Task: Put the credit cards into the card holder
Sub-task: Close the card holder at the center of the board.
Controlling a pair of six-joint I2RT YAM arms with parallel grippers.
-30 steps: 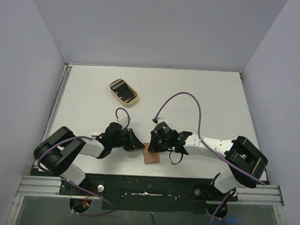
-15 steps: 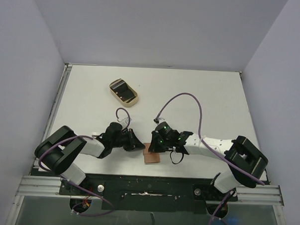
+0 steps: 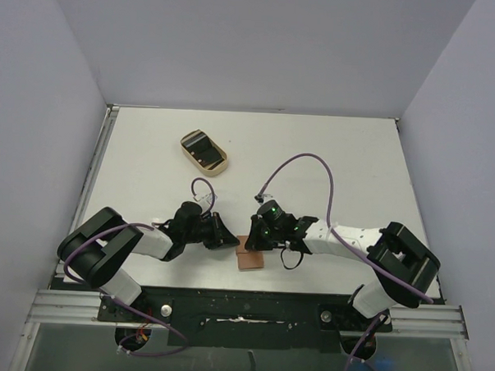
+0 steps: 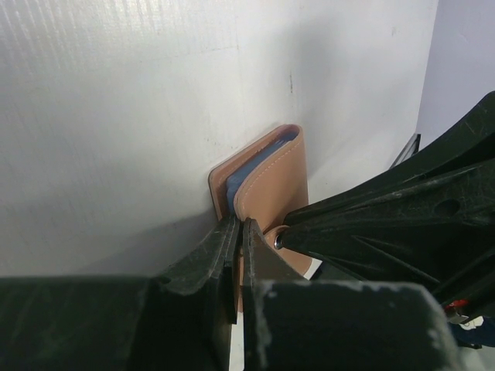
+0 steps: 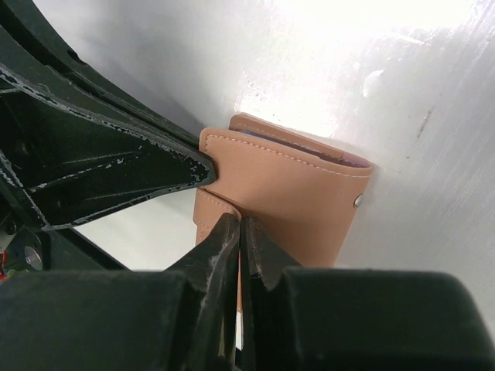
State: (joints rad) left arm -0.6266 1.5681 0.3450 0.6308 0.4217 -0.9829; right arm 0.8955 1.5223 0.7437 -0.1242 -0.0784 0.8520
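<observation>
The card holder point(image 3: 250, 259) is a small brown wallet lying near the table's front edge, between my two grippers. My left gripper point(image 3: 231, 241) meets it from the left, and in the left wrist view point(image 4: 238, 226) it is shut on the edge of a brown flap point(image 4: 272, 179) with blue lining showing. From the right, my right gripper point(image 3: 253, 240) is shut on the wallet's snap tab point(image 5: 210, 215) in the right wrist view point(image 5: 241, 221). Dark credit cards point(image 3: 203, 150) lie in a tan tray at the back left.
The tan oval tray point(image 3: 184, 142) sits far from both arms on the white table point(image 3: 355, 174). A purple cable point(image 3: 314, 160) loops above the right arm. The table's metal front rail point(image 3: 242, 304) runs just in front of the wallet.
</observation>
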